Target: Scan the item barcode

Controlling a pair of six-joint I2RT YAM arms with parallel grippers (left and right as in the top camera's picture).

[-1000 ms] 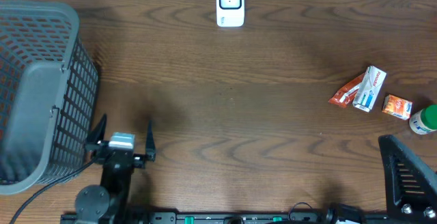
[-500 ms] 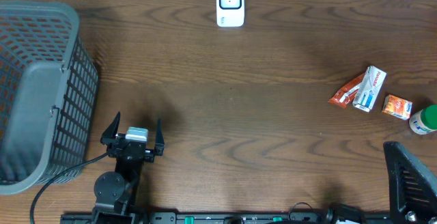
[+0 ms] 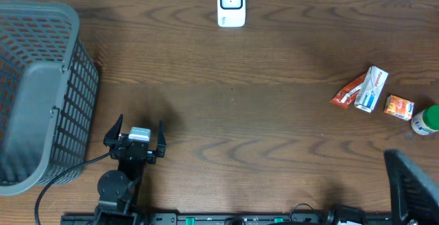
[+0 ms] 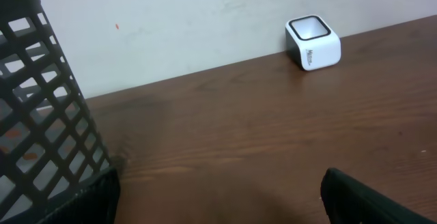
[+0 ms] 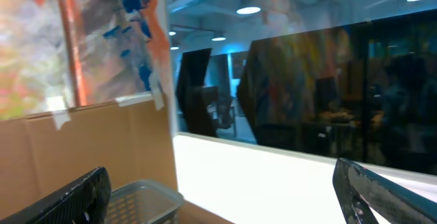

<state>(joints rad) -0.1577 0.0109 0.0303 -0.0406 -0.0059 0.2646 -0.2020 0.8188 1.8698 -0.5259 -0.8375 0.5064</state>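
The white barcode scanner [image 3: 231,4] stands at the table's far edge, and the left wrist view shows it against the wall [image 4: 313,42]. The items lie at the right: a red packet [image 3: 346,92], a white and blue box [image 3: 370,88], a small orange box [image 3: 398,107] and a green-capped bottle [image 3: 426,121]. My left gripper [image 3: 135,130] hovers near the front left, open and empty [image 4: 218,200], far from the items. My right gripper [image 5: 222,197] is open and empty, tilted up off the table toward the room. Overhead, only a black part of the right arm [image 3: 410,184] shows at the bottom right corner.
A large grey mesh basket [image 3: 41,95] fills the left side, close beside my left gripper, and its wall [image 4: 41,121] shows in the left wrist view. Brown wooden tabletop [image 3: 240,115] lies between the basket and the items.
My left gripper has shifted a little to the right, away from the basket, and stayed open. The visible part of the right arm has slid slightly lower toward the corner.
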